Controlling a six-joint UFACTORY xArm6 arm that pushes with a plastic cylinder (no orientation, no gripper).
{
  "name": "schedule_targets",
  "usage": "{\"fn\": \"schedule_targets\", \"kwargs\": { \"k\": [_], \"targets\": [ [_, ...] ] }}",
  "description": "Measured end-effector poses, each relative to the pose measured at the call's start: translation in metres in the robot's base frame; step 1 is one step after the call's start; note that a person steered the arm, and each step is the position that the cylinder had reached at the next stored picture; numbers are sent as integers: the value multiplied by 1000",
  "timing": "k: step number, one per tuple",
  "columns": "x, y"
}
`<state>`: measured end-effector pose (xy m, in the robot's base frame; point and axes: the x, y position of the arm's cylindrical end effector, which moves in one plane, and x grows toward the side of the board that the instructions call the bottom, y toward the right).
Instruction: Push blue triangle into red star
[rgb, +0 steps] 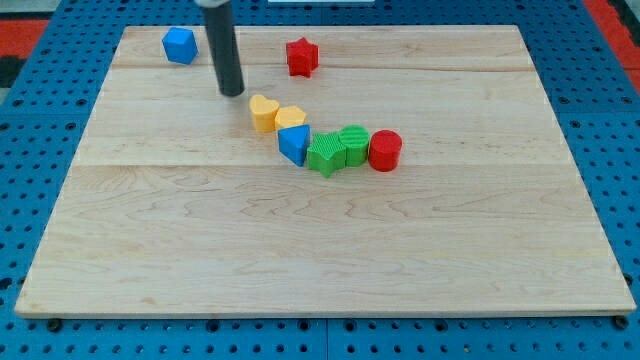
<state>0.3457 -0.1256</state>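
Note:
The blue triangle (294, 144) lies near the board's middle, in a curved row of blocks. The red star (301, 57) lies near the view's top, well above the triangle and apart from it. My tip (232, 93) is at the end of the dark rod, up and to the left of the triangle, left of the yellow heart (263, 112), touching no block.
A yellow block (290, 119) sits between the heart and the triangle. A green star (324, 155), a green block (353, 145) and a red cylinder (385, 150) continue the row to the right. A blue block (180, 45) sits at the top left of the wooden board (320, 250).

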Motion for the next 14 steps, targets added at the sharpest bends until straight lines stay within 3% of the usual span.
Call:
{"fn": "schedule_targets", "kwargs": {
  "k": [1,2,3,5,6,7,8,9,11,13,14],
  "targets": [
    [56,-19],
    [93,22],
    [95,79],
    [58,153],
    [31,147],
    [55,141],
    [52,100],
    [19,89],
    [12,117],
    [-48,124],
    [-67,166]
  ]
}}
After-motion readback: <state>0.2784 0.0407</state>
